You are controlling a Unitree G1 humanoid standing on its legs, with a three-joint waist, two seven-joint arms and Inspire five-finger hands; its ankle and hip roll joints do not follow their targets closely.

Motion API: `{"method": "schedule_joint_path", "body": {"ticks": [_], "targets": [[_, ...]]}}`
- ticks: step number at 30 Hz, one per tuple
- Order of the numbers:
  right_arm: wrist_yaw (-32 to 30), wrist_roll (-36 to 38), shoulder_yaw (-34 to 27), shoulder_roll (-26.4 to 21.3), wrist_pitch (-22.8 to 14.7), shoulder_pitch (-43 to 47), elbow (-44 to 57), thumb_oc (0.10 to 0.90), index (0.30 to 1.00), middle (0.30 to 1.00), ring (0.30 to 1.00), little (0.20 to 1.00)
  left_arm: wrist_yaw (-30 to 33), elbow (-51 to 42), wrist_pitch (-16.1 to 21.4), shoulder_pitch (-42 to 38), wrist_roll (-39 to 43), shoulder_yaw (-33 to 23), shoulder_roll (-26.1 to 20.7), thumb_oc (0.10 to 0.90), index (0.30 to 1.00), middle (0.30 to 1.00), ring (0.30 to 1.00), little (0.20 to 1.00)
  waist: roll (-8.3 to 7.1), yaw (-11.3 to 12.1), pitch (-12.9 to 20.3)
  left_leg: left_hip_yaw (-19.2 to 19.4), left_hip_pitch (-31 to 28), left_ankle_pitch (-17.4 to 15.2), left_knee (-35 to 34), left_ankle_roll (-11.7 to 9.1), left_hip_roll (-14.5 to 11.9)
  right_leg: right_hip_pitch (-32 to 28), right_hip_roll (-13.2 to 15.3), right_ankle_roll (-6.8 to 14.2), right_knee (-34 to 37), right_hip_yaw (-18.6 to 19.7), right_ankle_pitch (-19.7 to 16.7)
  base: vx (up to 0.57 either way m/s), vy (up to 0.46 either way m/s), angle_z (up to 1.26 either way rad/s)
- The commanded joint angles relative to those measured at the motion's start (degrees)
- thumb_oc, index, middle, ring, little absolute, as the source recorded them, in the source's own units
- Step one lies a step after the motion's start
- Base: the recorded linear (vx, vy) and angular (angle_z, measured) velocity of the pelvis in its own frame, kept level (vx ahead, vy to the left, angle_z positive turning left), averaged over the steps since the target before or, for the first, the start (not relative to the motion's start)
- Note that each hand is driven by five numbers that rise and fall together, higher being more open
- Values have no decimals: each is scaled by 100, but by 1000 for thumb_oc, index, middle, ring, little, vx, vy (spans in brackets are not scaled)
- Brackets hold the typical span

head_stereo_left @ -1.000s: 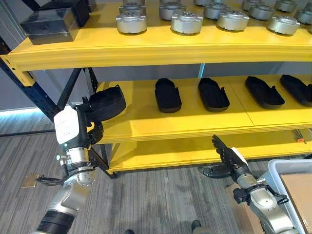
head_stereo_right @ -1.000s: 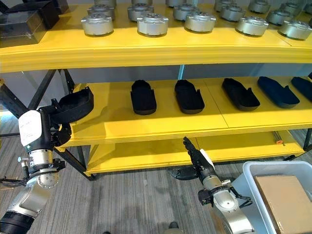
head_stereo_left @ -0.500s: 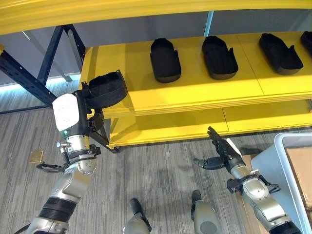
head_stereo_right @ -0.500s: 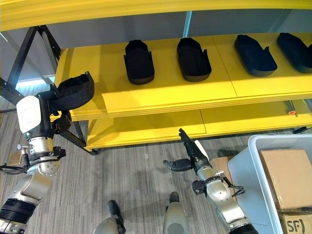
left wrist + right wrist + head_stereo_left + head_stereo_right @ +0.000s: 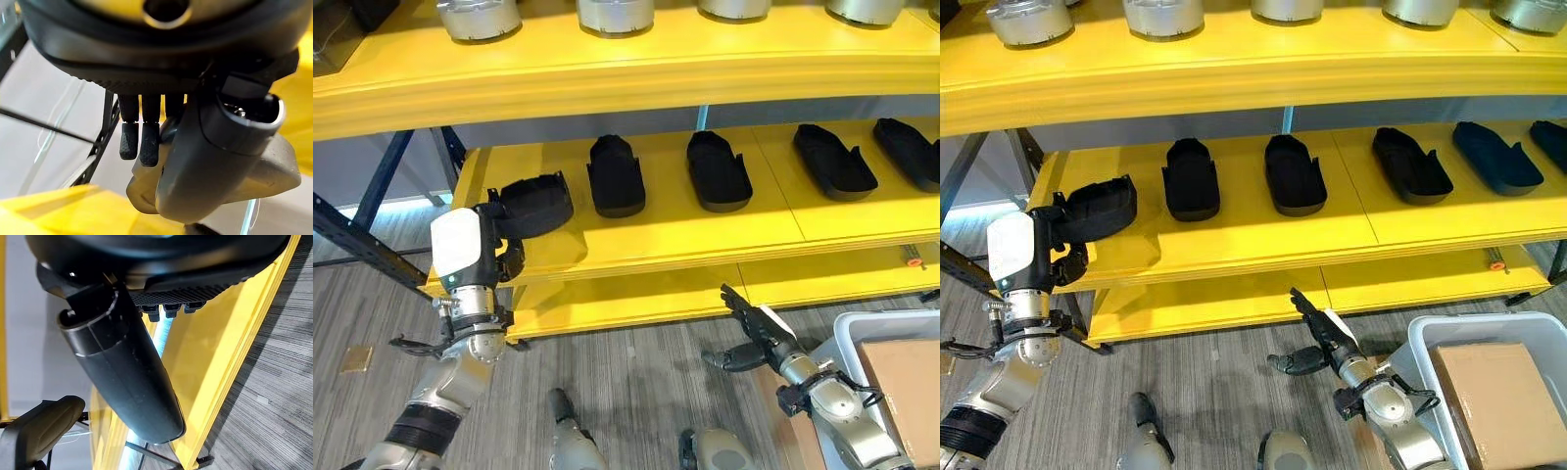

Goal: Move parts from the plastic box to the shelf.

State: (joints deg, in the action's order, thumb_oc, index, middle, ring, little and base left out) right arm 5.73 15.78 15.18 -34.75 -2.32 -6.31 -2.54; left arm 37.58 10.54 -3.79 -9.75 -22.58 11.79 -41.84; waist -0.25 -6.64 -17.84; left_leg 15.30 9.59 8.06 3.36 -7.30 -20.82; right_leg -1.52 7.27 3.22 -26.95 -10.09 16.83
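At the middle shelf's (image 5: pixel 685 235) left front corner your left robot hand (image 5: pixel 499 245) is clenched around a black part (image 5: pixel 536 204), holding it above the shelf. Your right robot hand (image 5: pixel 756 338) hangs released near the plastic box's (image 5: pixel 847 328) corner.

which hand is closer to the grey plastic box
Right. The right hand hangs open just left of the plastic box; the left hand is far across, holding a black part at the shelf.

Bare yellow shelf (image 5: pixel 558 240) lies before the held part (image 5: pixel 536 204); a neighbouring part (image 5: pixel 615 176) stands just beside.
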Motion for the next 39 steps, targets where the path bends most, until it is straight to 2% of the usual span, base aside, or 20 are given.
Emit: {"method": "schedule_joint_path", "body": {"ticks": [1, 5, 8, 9, 16, 20, 21, 22, 23, 25, 27, 28, 29, 31, 32, 33, 39], "targets": [[82, 96, 59, -91, -347, 41, 720, 900, 1000, 1000, 1000, 1000, 483, -701, 159, -304, -83, -652, -361, 400, 300, 300, 300, 300, 101, -92, 623, 2, -180, 436, 72, -201, -92, 91, -21, 162, -120, -449, 129, 188, 96, -24], [92, 57, 27, -39, -368, -25, 774, 900, 1000, 1000, 1000, 1000, 519, -747, 124, -389, -207, -532, -296, 400, 300, 300, 300, 300, 81, -65, 590, -15, -114, 314, 356, -185, 36, 73, 2, 189, -70, -470, 83, 133, 86, -3], [48, -2, 23, -7, -358, -49, 841, 900, 1000, 1000, 1000, 1000, 561, -859, -37, -504, -296, -412, -233, 400, 300, 300, 300, 300, 43, -9, 497, -89, -14, 217, 503, -160, 207, 45, 26, 223, 59, -486, 0, 144, 104, 8], [11, 40, 23, -5, -364, -18, 795, 900, 1000, 1000, 1000, 1000, 612, -859, -32, -504, -311, -419, -184, 400, 300, 300, 300, 300, 13, 33, 465, -111, 9, 179, 514, -156, 282, 36, 77, 254, 222, -489, -115, 104, 90, 13], [-16, 23, 124, 79, -383, 248, 730, 900, 1000, 1000, 1000, 1000, 561, -1165, 204, -402, -409, -541, -110, 400, 300, 300, 300, 300, -90, 235, 350, -130, 197, -49, 761, -92, 418, -52, 272, 387, 705, -495, -354, 59, 84, -2], [-93, -85, 176, 173, -385, 641, 701, 900, 1000, 1000, 1000, 1000, 503, -1212, 458, -541, -478, -438, -101, 400, 300, 300, 300, 300, -210, 383, 400, -100, 361, -354, 1166, 40, 494, -334, 431, 548, 789, -481, -259, 138, 216, -3], [-192, 5, 117, 163, -229, 700, 792, 900, 1000, 1000, 1000, 1000, 420, -1158, 493, -721, -412, -356, -162, 400, 300, 300, 300, 300, -262, 433, 460, 48, 407, -431, 1253, 131, 474, -425, 478, 616, 544, -620, -112, 159, 280, 3], [-277, 75, 63, 185, -211, 707, 807, 900, 1000, 1000, 1000, 1000, 348, -1084, 557, -874, -410, -287, -222, 400, 300, 300, 300, 300, -324, 432, 447, 204, 254, -616, 1175, 347, 575, -44, 640, 757, -473, -576, -132, 235, 328, -1], [-170, 10, -18, 252, -232, 526, 900, 900, 1000, 1000, 1000, 1000, 339, -1095, 522, -803, -498, -267, -181, 400, 300, 300, 300, 300, -412, 280, 398, 290, -233, -883, 902, 606, 919, 761, 623, 881, -1194, -266, -980, 191, 214, -11], [-92, -10, -16, 324, -367, 480, 821, 900, 1000, 1000, 1000, 1000, 388, -1139, 544, -705, -592, -313, -145, 400, 300, 300, 300, 300, -396, 255, 381, 368, -469, -936, 782, 608, 980, 812, 688, 798, -557, -280, -1210, 135, -83, -13], [-106, -21, 33, 414, -501, 507, 686, 900, 1000, 1000, 1000, 1000, 357, -1177, 551, -714, -707, -319, -128, 400, 300, 300, 300, 300, -445, 249, 361, 349, -574, -996, 765, 551, 1003, 758, 897, 814, 676, -257, -1684, 82, -286, 10], [-144, -40, 79, 491, -491, 554, 648, 900, 1000, 1000, 1000, 1000, 392, -1188, 538, -743, -746, -252, -136, 400, 300, 300, 300, 300, -494, 215, 316, 324, -638, -1114, 770, 571, 1021, 906, 1064, 951, 903, -44, -2326, 33, -311, -6], [-181, -52, 134, 574, -527, 612, 571, 900, 1000, 1000, 1000, 1000, 430, -1219, 546, -731, -838, -225, -110, 400, 300, 300, 300, 300, -496, 218, 256, 340, -695, -1200, 765, 573, 955, 1080, 1168, 1043, 996, 67, -2495, 21, -283, 7], [-273, -75, 156, 637, -428, 660, 532, 900, 1000, 1000, 1000, 1000, 367, -1192, 624, -769, -863, -209, -50, 400, 300, 300, 300, 300, -461, 251, 298, 316, -661, -1203, 797, 530, 887, 853, 1135, 1080, 1384, -16, -2078, 55, -196, 37], [-304, -76, 182, 643, -269, 780, 502, 900, 1000, 1000, 1000, 1000, 385, -1135, 573, -922, -792, -167, 3, 400, 300, 300, 300, 300, -429, 300, 330, 306, -548, -1121, 846, 424, 868, 697, 1057, 1035, 1496, -201, -1924, 36, -103, 54], [-349, -119, 241, 634, -210, 868, 439, 900, 1000, 1000, 1000, 1000, 394, -1091, 511, -1009, -722, -166, 47, 400, 300, 300, 300, 300, -408, 319, 350, 298, -484, -1067, 835, 351, 862, 654, 1021, 1046, 1569, -229, -1841, 0, -18, 51], [-312, -82, 157, 506, 71, 832, 611, 900, 1000, 1000, 1000, 1000, 443, -1051, 600, -847, -635, -388, 47, 400, 300, 300, 300, 300, -366, 298, 386, 326, -462, -961, 755, 261, 834, 531, 1017, 1099, 1722, -304, -1722, 25, 9, -6]]}}
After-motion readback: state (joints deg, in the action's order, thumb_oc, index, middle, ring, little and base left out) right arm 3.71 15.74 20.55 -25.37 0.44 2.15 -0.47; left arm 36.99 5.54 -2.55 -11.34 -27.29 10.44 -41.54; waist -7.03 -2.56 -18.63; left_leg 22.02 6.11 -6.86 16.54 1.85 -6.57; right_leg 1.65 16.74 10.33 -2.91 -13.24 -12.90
